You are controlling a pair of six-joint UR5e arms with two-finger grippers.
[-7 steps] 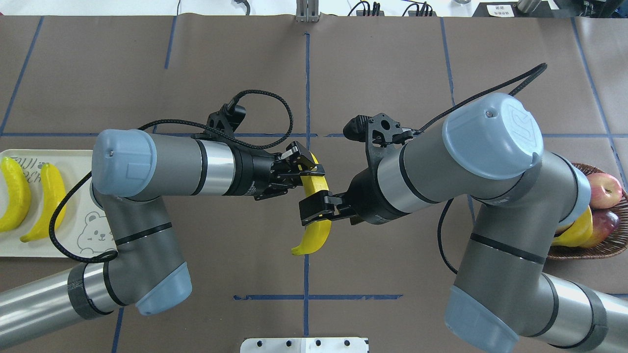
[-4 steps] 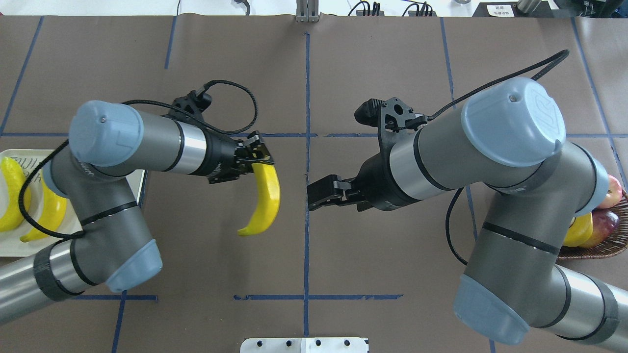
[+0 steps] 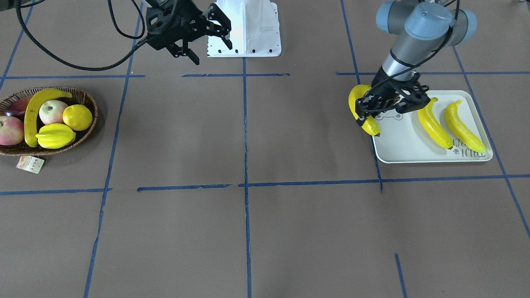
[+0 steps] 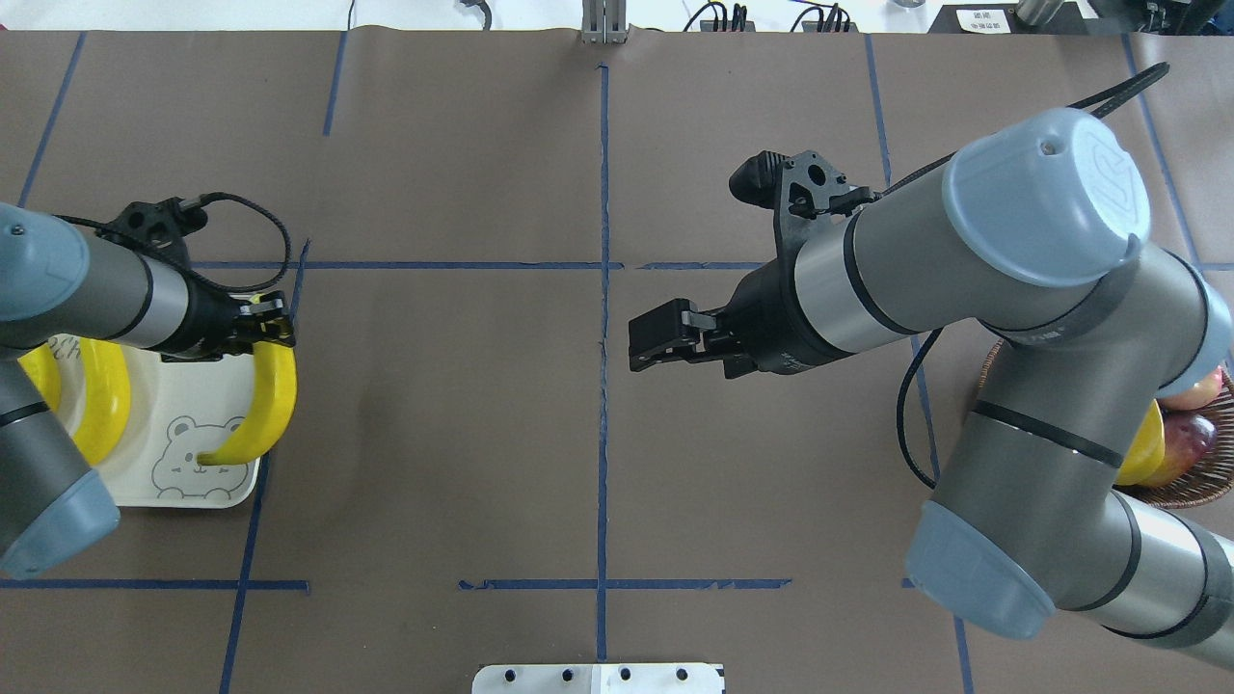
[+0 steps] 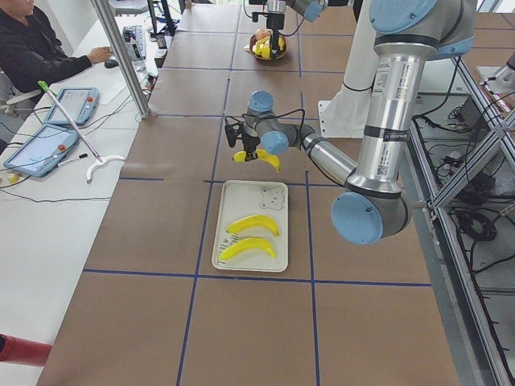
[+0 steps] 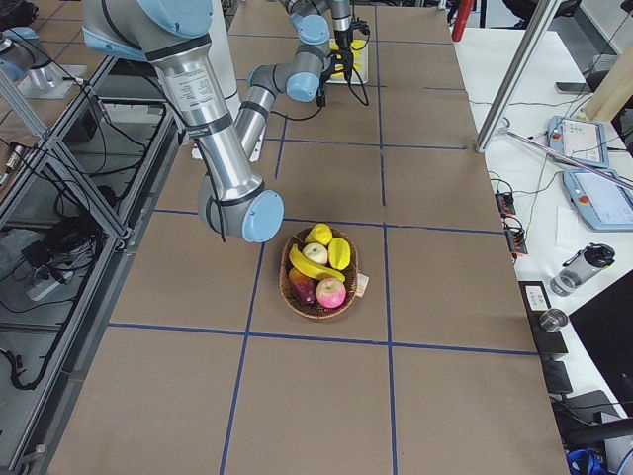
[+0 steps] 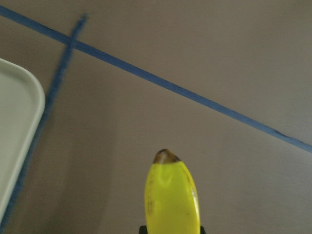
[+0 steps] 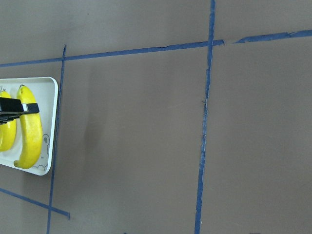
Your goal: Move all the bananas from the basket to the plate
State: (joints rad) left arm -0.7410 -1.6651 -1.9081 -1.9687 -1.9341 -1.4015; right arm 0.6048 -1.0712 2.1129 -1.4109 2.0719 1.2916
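Observation:
My left gripper [image 4: 262, 331] is shut on the upper end of a yellow banana [image 4: 271, 403] and holds it over the inner edge of the plate [image 4: 145, 482], its tip above the bear drawing. In the front view the held banana [image 3: 359, 108] hangs at the plate's [image 3: 414, 154] edge. Two bananas [image 3: 432, 124] [image 3: 463, 129] lie on the plate. One banana [image 3: 31, 118] lies in the wicker basket [image 3: 92, 108]. My right gripper [image 4: 638, 345] is open and empty over the table's middle. The left wrist view shows the held banana's tip [image 7: 171, 195] and the plate's corner [image 7: 22, 117].
The basket also holds apples [image 3: 51, 111], a starfruit [image 3: 55, 135] and a round yellow fruit [image 3: 77, 116]; a paper tag [image 3: 30, 164] lies beside it. The robot's white base plate [image 3: 248, 45] stands at the table's near edge. Blue tape lines cross the brown table.
The right gripper let go of the banana and moved only a little. The left arm carried the banana leftward from the table's centre to the plate's edge.

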